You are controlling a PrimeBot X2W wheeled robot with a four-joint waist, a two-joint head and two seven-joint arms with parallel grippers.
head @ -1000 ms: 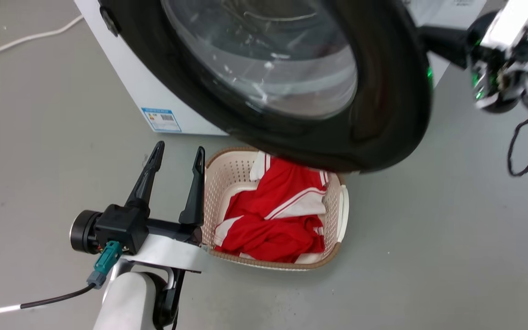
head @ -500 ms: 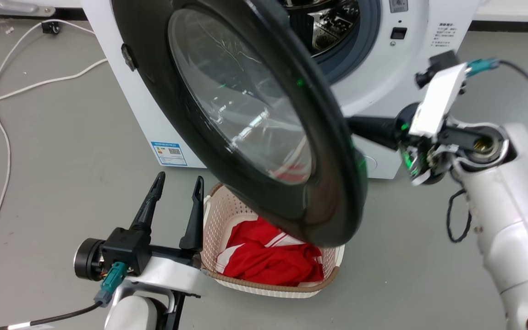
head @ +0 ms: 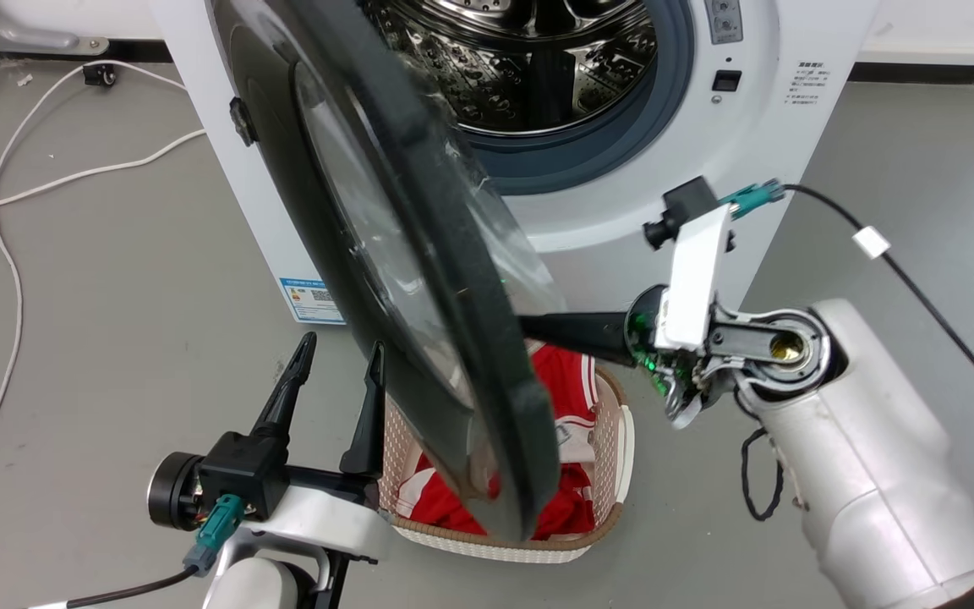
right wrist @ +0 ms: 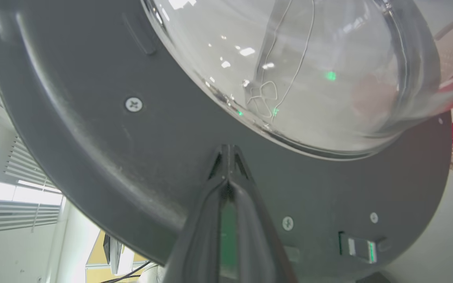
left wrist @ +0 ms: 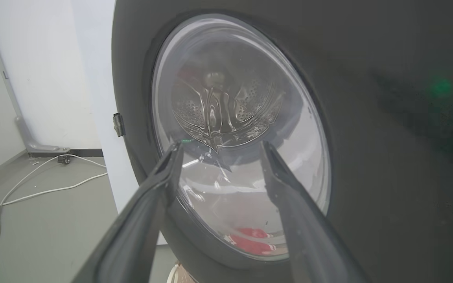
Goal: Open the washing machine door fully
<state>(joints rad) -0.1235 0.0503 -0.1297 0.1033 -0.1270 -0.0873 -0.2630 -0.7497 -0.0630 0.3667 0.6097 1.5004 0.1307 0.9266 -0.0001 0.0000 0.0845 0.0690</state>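
Washing machine door stands open on its hinge at my left side of the washer, nearly edge-on in the head view, its lower rim hanging over the laundry basket. Closest to me, my left gripper sits low at the left with its fingers spread wide and nothing between them. In the left wrist view, that gripper points at the door's outer glass, and I cannot tell whether it touches. Just beside it, the basket holds red cloth with white stripes. My right gripper reaches in from the right behind the door. In the right wrist view, its fingers are pressed together, tips against the dark inner face just under the glass bulge. Beyond, the washing machine shows its grey rubber ring and steel drum uncovered, with a blue label low on its side. White cable trails across the grey floor to my left.
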